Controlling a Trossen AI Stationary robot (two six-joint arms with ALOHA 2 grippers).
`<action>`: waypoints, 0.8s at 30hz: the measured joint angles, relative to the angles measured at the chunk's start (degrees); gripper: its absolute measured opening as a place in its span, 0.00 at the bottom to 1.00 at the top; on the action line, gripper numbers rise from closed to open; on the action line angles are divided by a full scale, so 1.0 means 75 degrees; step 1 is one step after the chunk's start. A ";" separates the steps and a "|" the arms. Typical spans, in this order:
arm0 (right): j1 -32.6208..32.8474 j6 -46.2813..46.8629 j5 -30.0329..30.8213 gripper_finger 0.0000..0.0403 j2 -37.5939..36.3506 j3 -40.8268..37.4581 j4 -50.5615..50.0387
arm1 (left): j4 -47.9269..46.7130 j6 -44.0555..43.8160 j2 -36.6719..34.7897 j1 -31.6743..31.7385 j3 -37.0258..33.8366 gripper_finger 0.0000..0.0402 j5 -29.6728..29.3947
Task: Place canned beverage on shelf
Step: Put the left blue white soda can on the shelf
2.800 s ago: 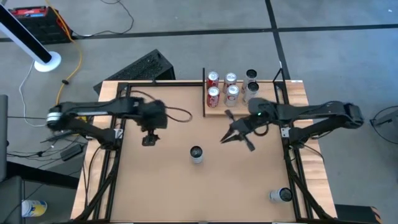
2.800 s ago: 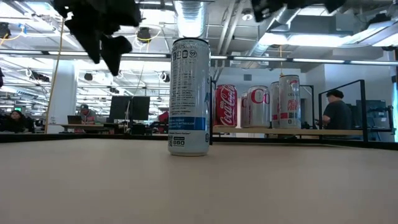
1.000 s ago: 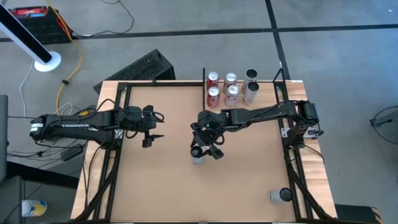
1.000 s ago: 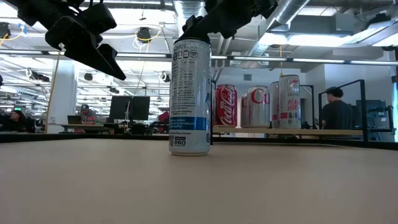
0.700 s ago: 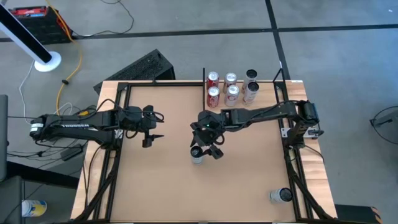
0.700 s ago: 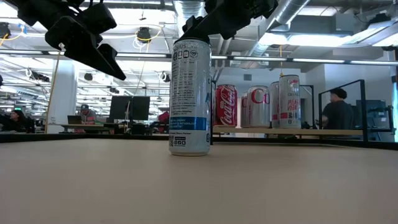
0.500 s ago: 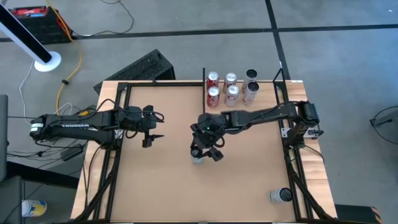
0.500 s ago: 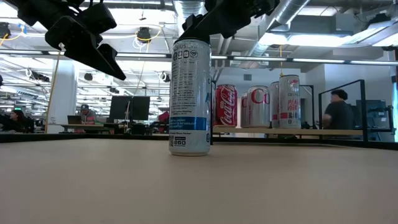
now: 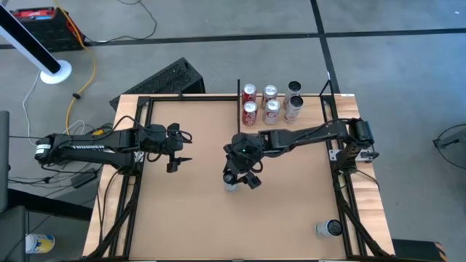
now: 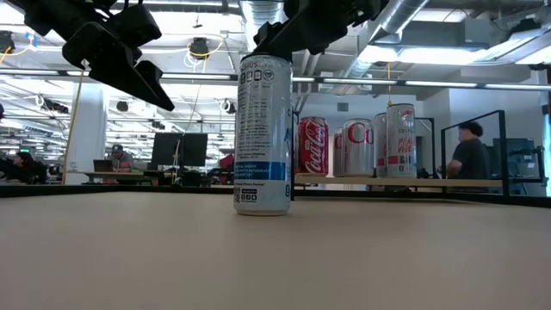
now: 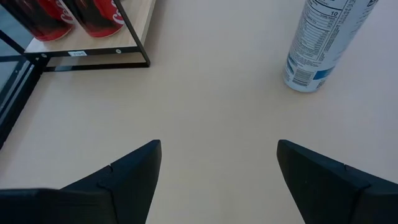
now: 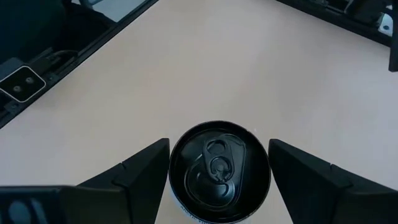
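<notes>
**Slim can upright mid-tabletop, shelf at the far edge**

The canned beverage [image 10: 263,133] is a tall, slim silver can with a blue band near its base and small printed text. It stands upright near the middle of the tabletop [image 9: 189,211], its dark top with pull tab unopened. The shelf [image 9: 282,126], a pale wood plank with a thin black upright bar at one end, lies along the far edge, well apart from the can.
</notes>
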 joint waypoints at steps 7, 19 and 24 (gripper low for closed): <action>0.0003 0.0261 0.0210 0.74 0.0000 0.0000 -0.0048 | -0.0001 -0.0019 0.0000 0.0000 0.0000 0.76 0.0013; -0.0012 0.1772 0.0667 0.74 -0.0003 0.0003 -0.0065 | -0.0003 -0.0079 0.0001 -0.0001 0.0000 0.76 0.0323; 0.0061 0.2618 0.1487 0.74 -0.0003 0.0003 -0.0093 | -0.0002 -0.0078 0.0003 -0.0001 0.0000 0.76 0.0323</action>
